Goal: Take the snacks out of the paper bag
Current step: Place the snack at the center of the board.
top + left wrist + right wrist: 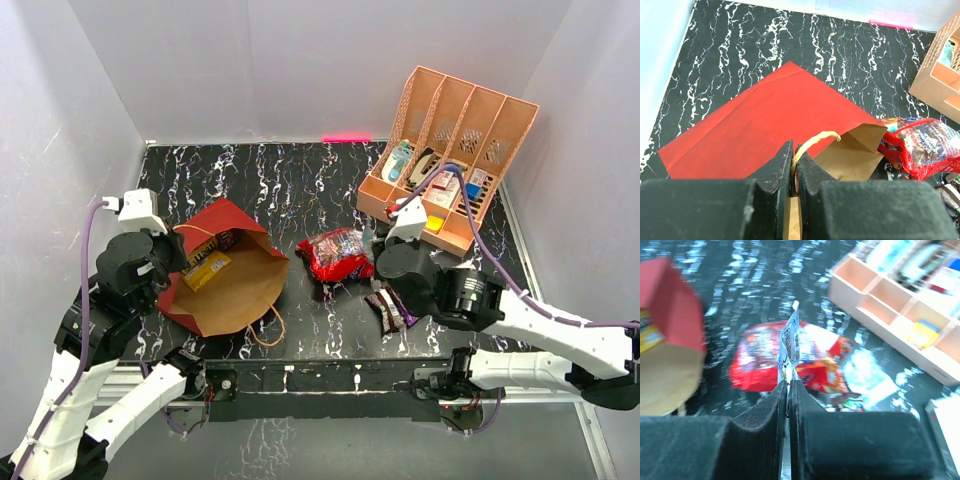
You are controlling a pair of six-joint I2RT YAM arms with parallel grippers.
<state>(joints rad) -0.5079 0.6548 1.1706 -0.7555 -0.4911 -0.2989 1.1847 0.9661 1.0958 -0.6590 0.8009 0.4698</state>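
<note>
The left gripper [793, 167] pinches the cord handle [816, 139] of the floppy paper bag [765, 117]; the right gripper [788, 392] nips a seemingly light, crinkly silvery packet [791, 342] by its edge.

The black table [300, 180], veined with white like marble, carries a red paper bag [215, 225] lying on its side towards the left, its brown mouth open to the right. Just right of the bag's mouth lies a shiny red packet [337, 254]. Further right and nearer lie some small dark candy bars [392, 306]. Far right and behind stands a peach organizer [372, 197].
</note>
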